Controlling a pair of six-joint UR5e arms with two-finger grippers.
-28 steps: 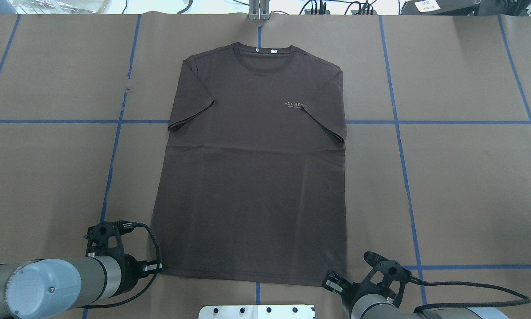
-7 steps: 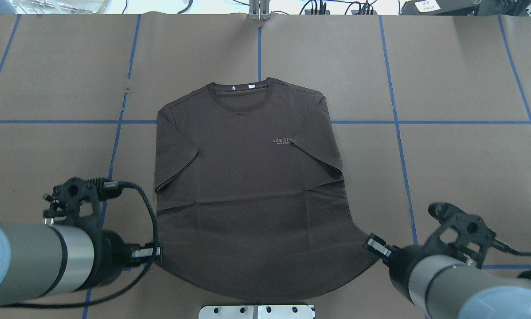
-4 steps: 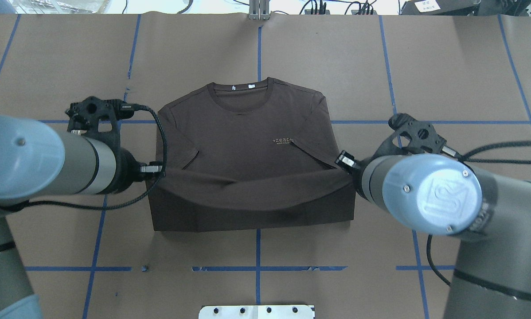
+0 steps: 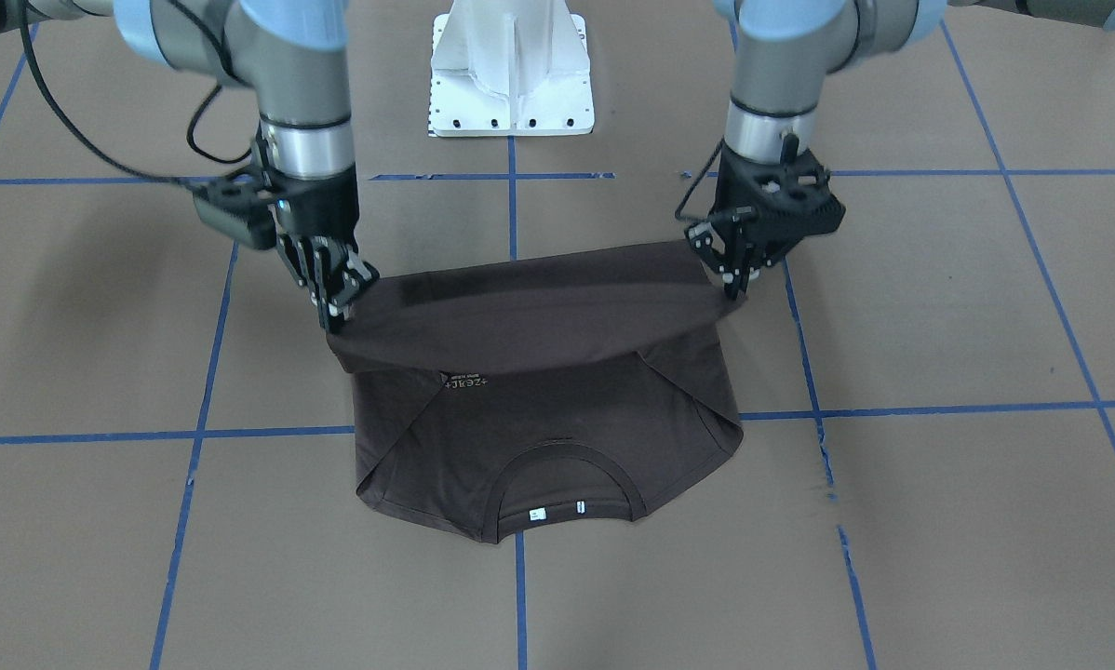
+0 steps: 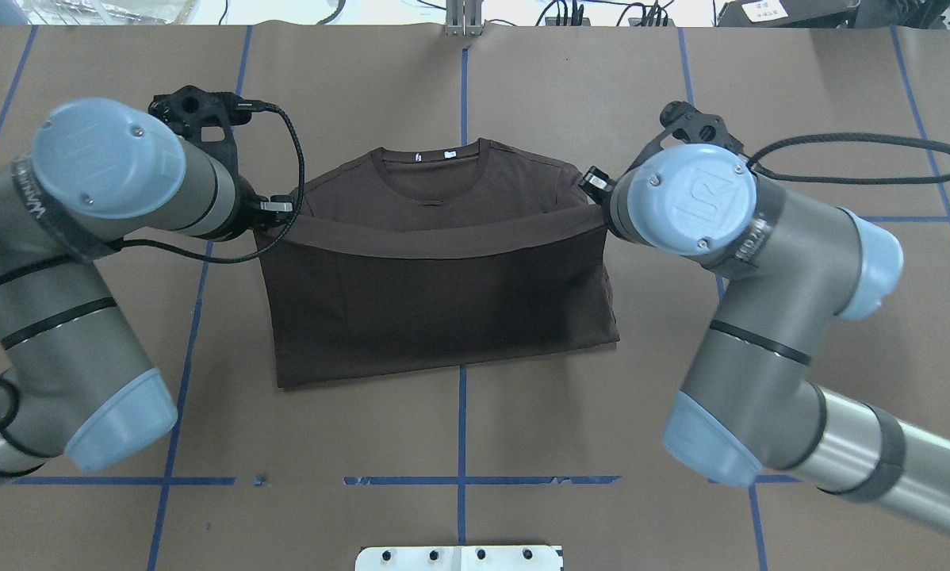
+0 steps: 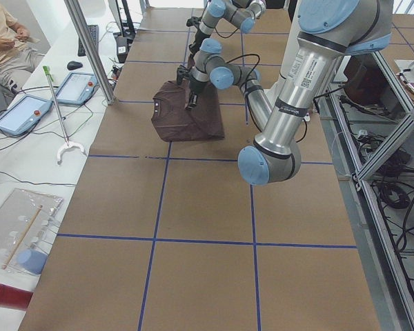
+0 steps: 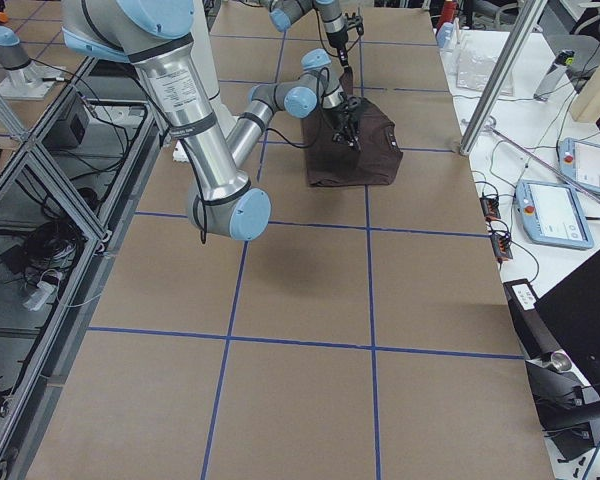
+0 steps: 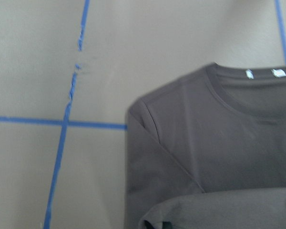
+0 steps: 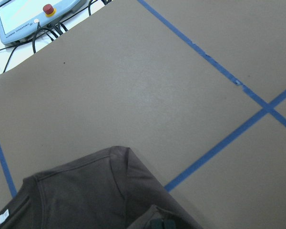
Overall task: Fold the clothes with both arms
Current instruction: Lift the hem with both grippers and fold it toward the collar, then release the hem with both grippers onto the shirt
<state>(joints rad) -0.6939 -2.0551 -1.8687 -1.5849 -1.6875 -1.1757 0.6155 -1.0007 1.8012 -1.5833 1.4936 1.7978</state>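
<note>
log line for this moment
fold | left gripper shut on T-shirt hem | right gripper shut on hem | hem held over chest, collar uncovered

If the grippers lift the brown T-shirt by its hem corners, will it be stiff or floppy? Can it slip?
Probably floppy: the hem of the T-shirt sags between the left gripper and the right gripper. Likely light, as two small pinches carry the raised half. Slipping seems unlikely with both shut on the corners.

T-shirt [image 4: 557,437] lettering [image 4: 464,381] — roughly "+ZEAL+" (upside down), "UR" logo [image 5: 701,193] on right arm cap [image 5: 661,218]
</note>
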